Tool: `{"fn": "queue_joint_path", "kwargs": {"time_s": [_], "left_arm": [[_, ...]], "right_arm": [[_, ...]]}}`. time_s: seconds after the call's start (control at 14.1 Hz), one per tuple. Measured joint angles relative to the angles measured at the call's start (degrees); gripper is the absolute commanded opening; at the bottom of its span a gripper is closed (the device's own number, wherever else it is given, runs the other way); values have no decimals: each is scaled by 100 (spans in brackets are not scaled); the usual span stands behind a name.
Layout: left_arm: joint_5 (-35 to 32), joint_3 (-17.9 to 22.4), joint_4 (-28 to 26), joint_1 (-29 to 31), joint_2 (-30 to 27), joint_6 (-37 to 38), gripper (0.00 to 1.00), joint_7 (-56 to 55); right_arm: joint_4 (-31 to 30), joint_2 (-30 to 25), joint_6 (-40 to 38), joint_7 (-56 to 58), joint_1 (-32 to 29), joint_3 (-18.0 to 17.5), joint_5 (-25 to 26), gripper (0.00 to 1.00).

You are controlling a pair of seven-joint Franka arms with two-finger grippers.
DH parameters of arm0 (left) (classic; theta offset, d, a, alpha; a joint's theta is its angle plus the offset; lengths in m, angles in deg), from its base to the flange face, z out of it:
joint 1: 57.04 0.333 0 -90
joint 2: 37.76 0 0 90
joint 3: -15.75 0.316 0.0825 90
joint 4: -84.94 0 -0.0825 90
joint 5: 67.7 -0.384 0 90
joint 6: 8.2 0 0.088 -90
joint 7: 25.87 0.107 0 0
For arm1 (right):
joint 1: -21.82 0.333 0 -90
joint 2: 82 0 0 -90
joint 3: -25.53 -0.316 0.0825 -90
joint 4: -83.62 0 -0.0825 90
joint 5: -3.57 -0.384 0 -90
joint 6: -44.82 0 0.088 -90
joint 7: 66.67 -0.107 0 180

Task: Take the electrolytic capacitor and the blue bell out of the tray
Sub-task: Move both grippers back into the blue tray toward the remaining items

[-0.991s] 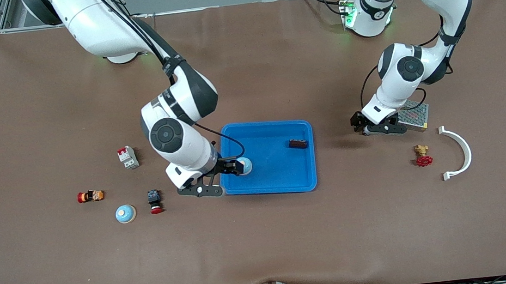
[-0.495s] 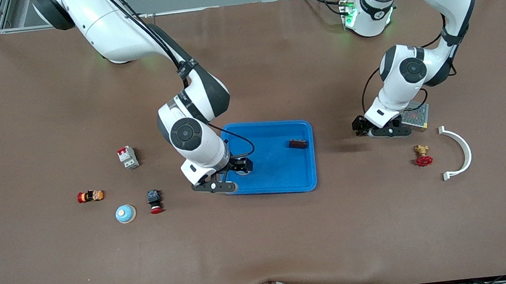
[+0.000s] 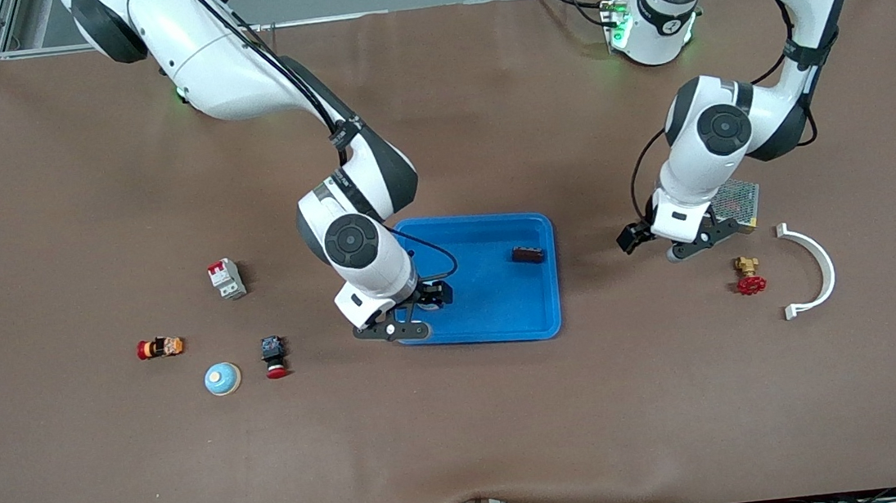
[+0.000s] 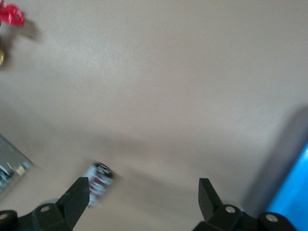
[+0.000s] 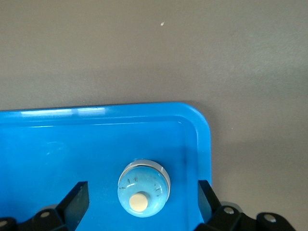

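A light blue bell [image 5: 143, 188] with a cream button stands in a corner of the blue tray [image 3: 503, 312]. My right gripper [image 5: 142, 190] is open, with one finger on each side of the bell and not touching it. In the front view this gripper [image 3: 434, 295] hides the bell. A small dark brown block [image 3: 528, 254], perhaps the capacitor, lies in the tray near its farther edge. My left gripper [image 3: 628, 239] is open and empty over bare table between the tray and a metal box. In the left wrist view [image 4: 142, 185] a small red-and-white cylinder [image 4: 98, 184] lies next to one finger.
A second blue bell [image 3: 222, 378], a red push button [image 3: 273, 357], a red-and-white breaker [image 3: 226, 278] and a small orange part [image 3: 160, 347] lie toward the right arm's end. A mesh metal box [image 3: 737, 203], a red-handled brass valve [image 3: 748, 276] and a white curved bracket [image 3: 813, 266] lie toward the left arm's end.
My right gripper stayed open and moved lower, toward the bell in the tray. My left gripper turned and shifted a little over the table.
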Motion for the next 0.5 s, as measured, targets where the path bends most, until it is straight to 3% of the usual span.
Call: {"fn": "queue_joint_path", "kwargs": {"time_s": [0.5], "left_arm": [[0, -362, 174, -15, 2, 47, 100, -2988]], "right_arm": [[-3, 229, 248, -16, 116, 1, 0, 100]]}}
